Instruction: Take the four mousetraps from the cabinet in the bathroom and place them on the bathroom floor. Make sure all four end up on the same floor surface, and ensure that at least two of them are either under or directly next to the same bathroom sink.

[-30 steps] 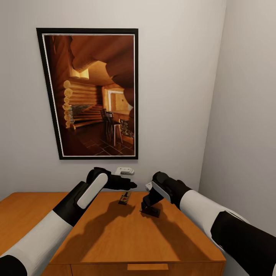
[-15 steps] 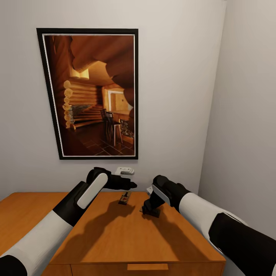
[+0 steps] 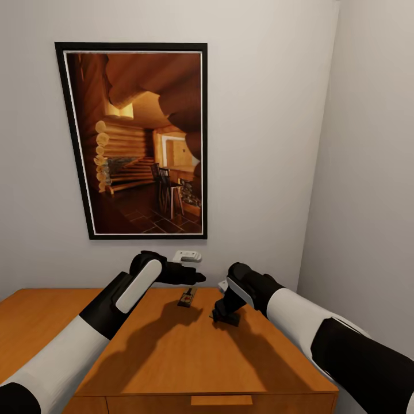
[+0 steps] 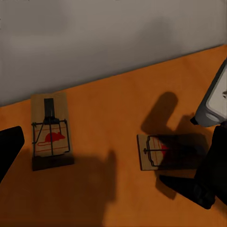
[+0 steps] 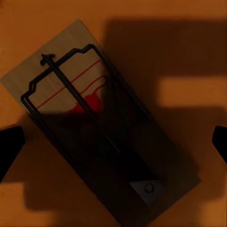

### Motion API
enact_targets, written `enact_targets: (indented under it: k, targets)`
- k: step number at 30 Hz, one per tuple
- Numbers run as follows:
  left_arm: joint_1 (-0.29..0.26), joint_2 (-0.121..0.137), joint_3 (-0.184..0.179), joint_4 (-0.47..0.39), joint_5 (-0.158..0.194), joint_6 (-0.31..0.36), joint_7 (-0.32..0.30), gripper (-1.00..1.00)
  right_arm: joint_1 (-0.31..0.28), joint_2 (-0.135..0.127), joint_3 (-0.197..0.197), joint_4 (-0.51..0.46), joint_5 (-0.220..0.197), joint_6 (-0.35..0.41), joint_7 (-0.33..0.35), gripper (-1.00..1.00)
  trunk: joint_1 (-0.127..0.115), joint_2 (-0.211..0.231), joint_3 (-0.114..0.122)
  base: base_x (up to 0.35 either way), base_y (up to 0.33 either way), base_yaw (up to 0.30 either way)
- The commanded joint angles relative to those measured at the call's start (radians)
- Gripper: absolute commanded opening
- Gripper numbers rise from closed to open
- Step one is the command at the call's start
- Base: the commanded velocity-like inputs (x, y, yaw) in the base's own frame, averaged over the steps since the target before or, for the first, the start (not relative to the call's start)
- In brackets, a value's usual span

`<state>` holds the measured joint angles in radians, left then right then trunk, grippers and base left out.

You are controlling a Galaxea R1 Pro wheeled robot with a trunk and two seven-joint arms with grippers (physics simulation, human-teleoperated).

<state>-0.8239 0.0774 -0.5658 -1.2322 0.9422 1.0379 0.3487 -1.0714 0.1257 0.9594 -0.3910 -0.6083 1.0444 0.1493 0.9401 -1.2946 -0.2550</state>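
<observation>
Right end effector (image 3: 225,317) lowered over mousetrap (image 5: 101,120), fingers apart

A mousetrap (image 5: 94,127) lies flat on the cabinet (image 5: 189,47) top — diagonal, half in shadow, between two dark fingertips (image 5: 9,146).

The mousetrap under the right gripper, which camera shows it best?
The right wrist view: the mousetrap lies close up between the open fingertips. The left wrist view shows it small and half shadowed; the head view mostly hides it behind the right gripper.
</observation>
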Motion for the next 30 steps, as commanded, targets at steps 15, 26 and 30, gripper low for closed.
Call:
enact_targets:
  k: [15,26,30]
  targets:
    - [-0.001,0.001,-0.002,-0.001,0.01,0.001,0.01,1.0,0.013,0.002,0.001,0.002,-0.018,0.003,0.024,1.0,0.0,-0.001,-0.002,0.0,0.0,0.0]
    - [-0.001,0.001,-0.002,-0.001,0.01,0.001,0.01,1.0,0.013,0.003,0.002,0.039,-0.017,0.003,0.027,-1.0,0.0,-0.001,-0.002,0.0,0.0,0.0]
    - [-0.001,0.001,-0.002,-0.001,0.01,0.001,0.01,1.0,0.013,0.002,0.002,0.047,-0.016,0.003,0.037,-1.0,0.0,-0.001,-0.002,0.0,0.0,0.0]
